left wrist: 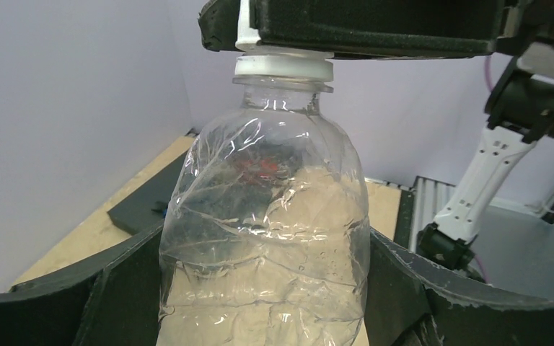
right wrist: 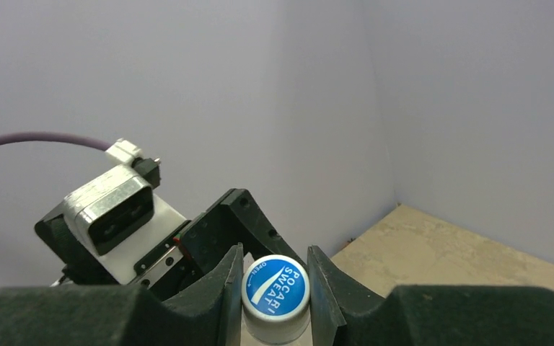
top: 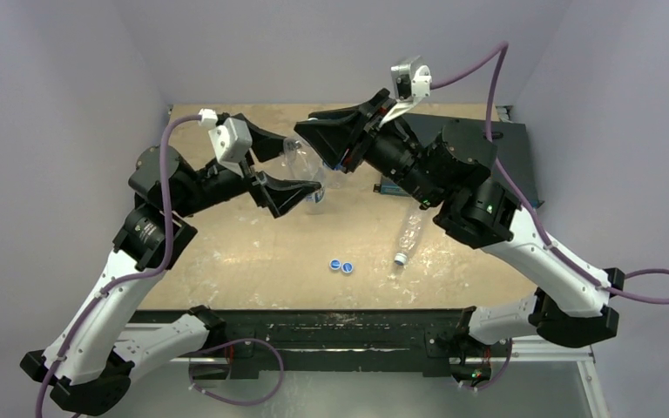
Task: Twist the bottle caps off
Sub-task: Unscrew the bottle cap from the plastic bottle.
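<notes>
My left gripper [top: 300, 170] is shut on a crinkled, unlabelled clear bottle [top: 307, 165] and holds it above the table's middle. In the left wrist view the bottle [left wrist: 267, 238] sits between the two black fingers, its white neck ring [left wrist: 283, 68] just under the right gripper's fingers [left wrist: 353, 29]. My right gripper [top: 327, 150] is shut on this bottle's cap. The right wrist view shows the cap [right wrist: 276, 286], blue on top with a white mark, pinched between both fingers [right wrist: 227, 292]. Two loose blue caps [top: 341, 265] lie on the table.
Another clear bottle [top: 408, 237] lies on its side right of centre, with no blue cap on its near end. A black tray [top: 510, 148] sits at the back right, with something blue [top: 392, 185] at its near edge behind the right arm. Walls enclose the table on three sides.
</notes>
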You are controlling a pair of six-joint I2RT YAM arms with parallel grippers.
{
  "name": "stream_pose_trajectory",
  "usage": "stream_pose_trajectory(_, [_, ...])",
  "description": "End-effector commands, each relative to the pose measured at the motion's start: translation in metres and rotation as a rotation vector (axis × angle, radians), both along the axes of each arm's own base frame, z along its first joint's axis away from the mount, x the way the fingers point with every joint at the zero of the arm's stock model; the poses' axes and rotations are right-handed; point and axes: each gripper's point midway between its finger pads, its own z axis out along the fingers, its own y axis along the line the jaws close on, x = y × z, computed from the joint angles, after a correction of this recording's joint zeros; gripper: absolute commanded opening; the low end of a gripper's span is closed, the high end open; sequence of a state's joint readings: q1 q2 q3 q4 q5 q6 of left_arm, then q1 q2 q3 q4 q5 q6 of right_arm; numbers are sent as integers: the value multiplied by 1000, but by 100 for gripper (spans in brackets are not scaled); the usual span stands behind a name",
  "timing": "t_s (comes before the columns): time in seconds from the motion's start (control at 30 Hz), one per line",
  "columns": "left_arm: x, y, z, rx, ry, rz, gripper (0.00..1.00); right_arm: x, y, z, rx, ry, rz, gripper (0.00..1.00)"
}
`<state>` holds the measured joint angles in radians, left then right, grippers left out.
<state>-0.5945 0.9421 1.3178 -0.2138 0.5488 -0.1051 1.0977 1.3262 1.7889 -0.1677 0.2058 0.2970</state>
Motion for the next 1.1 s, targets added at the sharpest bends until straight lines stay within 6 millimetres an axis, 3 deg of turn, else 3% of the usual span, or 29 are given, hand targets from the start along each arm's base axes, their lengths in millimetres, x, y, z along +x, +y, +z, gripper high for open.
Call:
stream_pose_trajectory(0.0, [-52,-12,23,-63,-21,-266,0,-28,-2,31,40,-140,159,0])
stream_pose_trajectory(0.2, [-80,-14,38,-108,4,-424,0,-61,-12,32,60,-272,431,0])
stream_pose_trajectory(0.37, [-99,-14,43,-120,16,-530,0,-98,-13,16,-5,-384,682,0])
stream_pose_trajectory(0.47, [-104,-13,43,-117,20,-561,0,-110,-12,7,-37,-424,775,0])
stream_pose_trajectory(0.7, [-109,-12,45,-122,33,-587,0,-120,-11,-8,-69,-469,906,0])
stream_pose_trajectory(0.87, [-110,-11,47,-123,22,-585,0,-111,-7,-16,-86,-462,912,0])
stream_pose_trajectory(0.93, [-107,-11,46,-119,10,-566,0,-99,-6,-18,-91,-427,861,17])
stream_pose_trajectory(1.07, [-86,-12,38,-100,-16,-448,0,-62,-9,-6,-65,-345,611,72])
